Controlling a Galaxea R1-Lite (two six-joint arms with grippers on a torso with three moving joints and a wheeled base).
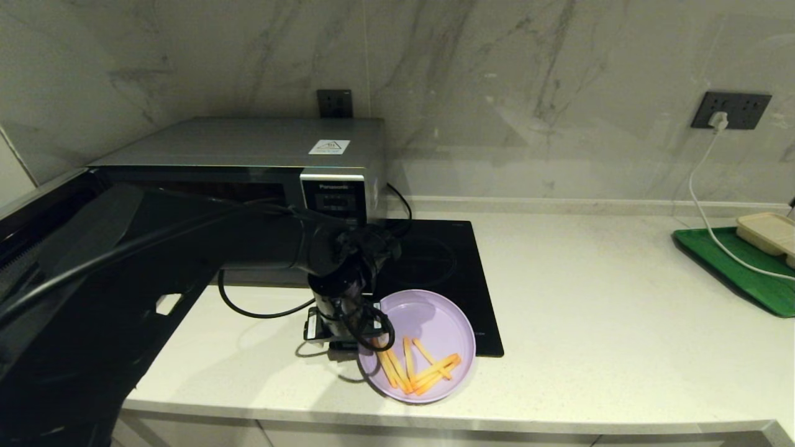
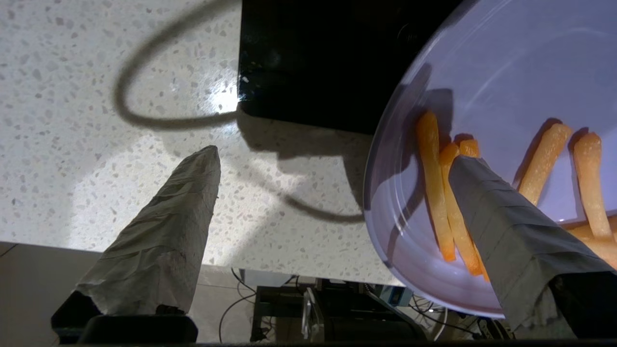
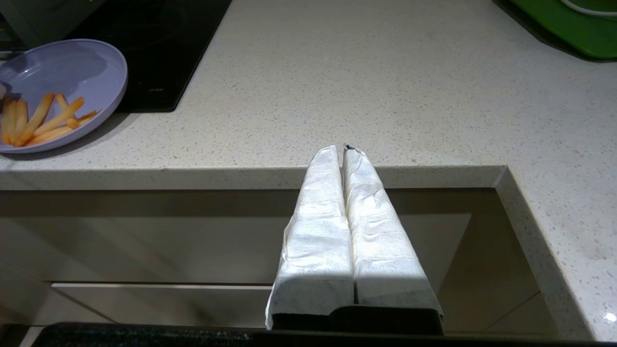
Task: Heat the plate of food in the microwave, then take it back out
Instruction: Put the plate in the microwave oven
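The lilac plate [image 1: 435,323] with orange fry sticks [image 1: 419,369] lies near the counter's front edge, its far side over the hob's corner. My left gripper [image 1: 351,338] points down at the plate's left rim and is open. In the left wrist view the gripper [image 2: 335,159] straddles the plate [image 2: 506,86]: one finger [image 2: 511,217] is above the fries [image 2: 434,183] and the other [image 2: 168,231] is over bare counter. The silver microwave [image 1: 248,146] stands behind, with a dark panel swung out at its left. My right gripper [image 3: 343,148] is shut, empty, higher than the counter and out past its front edge.
A black induction hob [image 1: 441,273] lies right of the microwave. At far right a green tray [image 1: 745,273] carries a beige tray [image 1: 770,233], crossed by a white cable [image 1: 702,198]. The left arm's black cable loops beside the plate. Bare counter [image 1: 596,310] lies between.
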